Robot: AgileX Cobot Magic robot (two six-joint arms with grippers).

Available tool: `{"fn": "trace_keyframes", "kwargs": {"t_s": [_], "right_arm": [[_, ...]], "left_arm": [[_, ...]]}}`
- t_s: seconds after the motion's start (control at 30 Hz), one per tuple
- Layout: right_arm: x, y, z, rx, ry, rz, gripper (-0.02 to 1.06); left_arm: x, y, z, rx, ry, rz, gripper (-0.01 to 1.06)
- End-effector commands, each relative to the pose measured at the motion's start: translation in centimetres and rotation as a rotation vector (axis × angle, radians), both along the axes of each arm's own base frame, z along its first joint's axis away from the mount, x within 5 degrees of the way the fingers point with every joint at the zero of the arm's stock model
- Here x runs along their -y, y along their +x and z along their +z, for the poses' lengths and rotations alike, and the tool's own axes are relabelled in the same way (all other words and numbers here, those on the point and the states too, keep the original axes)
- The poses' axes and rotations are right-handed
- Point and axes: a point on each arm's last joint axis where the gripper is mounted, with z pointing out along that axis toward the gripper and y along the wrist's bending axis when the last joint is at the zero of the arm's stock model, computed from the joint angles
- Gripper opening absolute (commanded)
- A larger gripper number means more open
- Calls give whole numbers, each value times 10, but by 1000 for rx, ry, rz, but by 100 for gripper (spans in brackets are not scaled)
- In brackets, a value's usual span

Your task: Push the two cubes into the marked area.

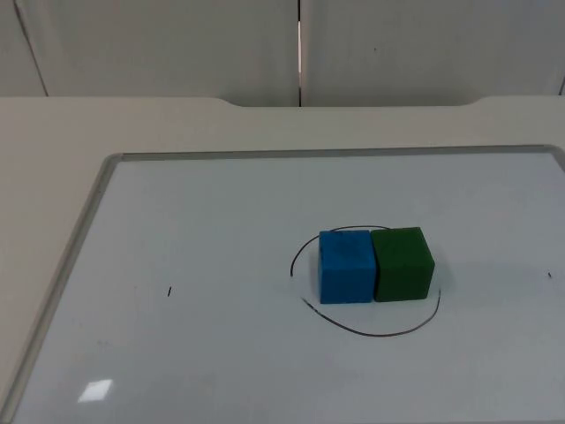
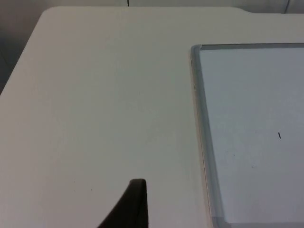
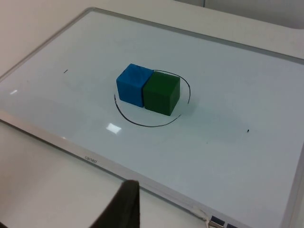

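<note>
A blue cube (image 1: 345, 266) and a green cube (image 1: 403, 263) stand side by side and touching on the whiteboard. Both sit inside a thin hand-drawn black oval (image 1: 371, 332). In the right wrist view the blue cube (image 3: 133, 84), the green cube (image 3: 162, 93) and the oval (image 3: 142, 124) lie well ahead of my right gripper (image 3: 124, 204), which hangs over the table just off the board's edge. My left gripper (image 2: 135, 204) waits over bare table beside the board's left frame, far from the cubes.
The whiteboard's grey frame (image 1: 88, 221) lies flat on the pale table (image 1: 44, 159). A small black tick (image 1: 169, 291) marks the board left of the cubes. The grey partition wall (image 1: 177, 44) closes the back.
</note>
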Motion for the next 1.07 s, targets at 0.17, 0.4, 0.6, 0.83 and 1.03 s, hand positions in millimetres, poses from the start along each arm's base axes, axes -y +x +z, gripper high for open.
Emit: {"fn": "trace_keyframes", "kwargs": {"t_s": [0.17, 0.4, 0.6, 0.83, 1.03], "right_arm": [[0, 0, 0, 7, -2, 2, 105], [0, 0, 0, 7, -2, -26, 105], [-1, 0, 0, 7, -3, -146, 105], [-2, 0, 0, 4, 6, -255, 105], [-2, 0, 0, 4, 6, -320, 105]], "left_arm": [[0, 1, 0, 11, 1, 2, 105], [0, 1, 0, 11, 1, 2, 105], [0, 1, 0, 11, 1, 2, 105], [0, 1, 0, 11, 1, 2, 105], [0, 1, 0, 11, 1, 2, 105]]}}
